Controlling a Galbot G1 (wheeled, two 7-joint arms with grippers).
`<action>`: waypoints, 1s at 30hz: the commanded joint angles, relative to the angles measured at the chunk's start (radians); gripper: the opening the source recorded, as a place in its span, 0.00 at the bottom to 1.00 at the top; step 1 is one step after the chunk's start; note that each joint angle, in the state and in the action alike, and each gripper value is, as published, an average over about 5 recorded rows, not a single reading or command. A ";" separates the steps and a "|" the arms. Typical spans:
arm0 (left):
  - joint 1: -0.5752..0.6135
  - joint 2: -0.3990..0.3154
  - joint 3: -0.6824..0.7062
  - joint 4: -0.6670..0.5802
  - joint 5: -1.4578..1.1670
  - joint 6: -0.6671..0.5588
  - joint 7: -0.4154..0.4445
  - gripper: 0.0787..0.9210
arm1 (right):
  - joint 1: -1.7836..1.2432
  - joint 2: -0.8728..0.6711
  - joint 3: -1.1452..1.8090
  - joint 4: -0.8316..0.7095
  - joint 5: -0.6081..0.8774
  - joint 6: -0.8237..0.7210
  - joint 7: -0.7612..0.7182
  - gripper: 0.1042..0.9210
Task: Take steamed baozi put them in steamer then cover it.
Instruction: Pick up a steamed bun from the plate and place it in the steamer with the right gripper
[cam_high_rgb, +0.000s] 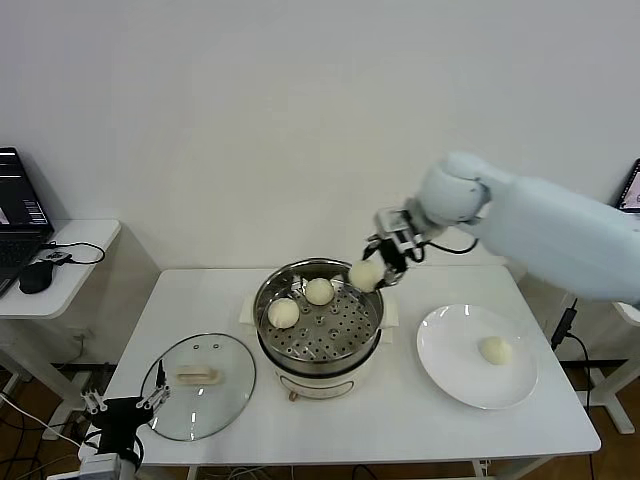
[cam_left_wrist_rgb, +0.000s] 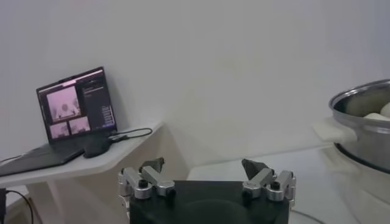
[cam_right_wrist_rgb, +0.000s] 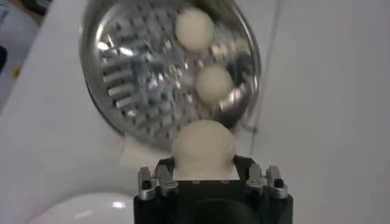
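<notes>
The steamer (cam_high_rgb: 318, 340) stands mid-table, with two baozi (cam_high_rgb: 283, 313) (cam_high_rgb: 319, 291) on its perforated tray. My right gripper (cam_high_rgb: 378, 268) is shut on a third baozi (cam_high_rgb: 365, 275) and holds it above the steamer's right rim; the right wrist view shows this bun (cam_right_wrist_rgb: 203, 146) between the fingers with the steamer (cam_right_wrist_rgb: 122, 79) beyond. A fourth baozi (cam_high_rgb: 495, 350) lies on the white plate (cam_high_rgb: 450, 370) at the right. The glass cover (cam_high_rgb: 198, 385) lies flat on the table left of the steamer. My left gripper (cam_high_rgb: 125, 404) is open and empty, low at the table's front left corner.
A side table (cam_high_rgb: 60, 270) with a laptop (cam_high_rgb: 20, 215) and a mouse (cam_high_rgb: 35, 278) stands at the far left. The wall is close behind the table. In the left wrist view the steamer (cam_left_wrist_rgb: 365, 122) shows at the right edge.
</notes>
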 joint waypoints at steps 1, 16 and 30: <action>0.000 -0.001 -0.012 -0.003 -0.003 0.000 0.000 0.88 | 0.003 0.167 -0.102 -0.027 -0.035 0.150 -0.001 0.64; -0.007 -0.020 -0.018 0.002 -0.007 -0.001 -0.002 0.88 | -0.074 0.266 -0.156 -0.085 -0.222 0.374 0.032 0.65; -0.007 -0.023 -0.016 -0.001 -0.007 -0.001 -0.002 0.88 | -0.058 0.228 -0.142 -0.070 -0.212 0.433 0.025 0.76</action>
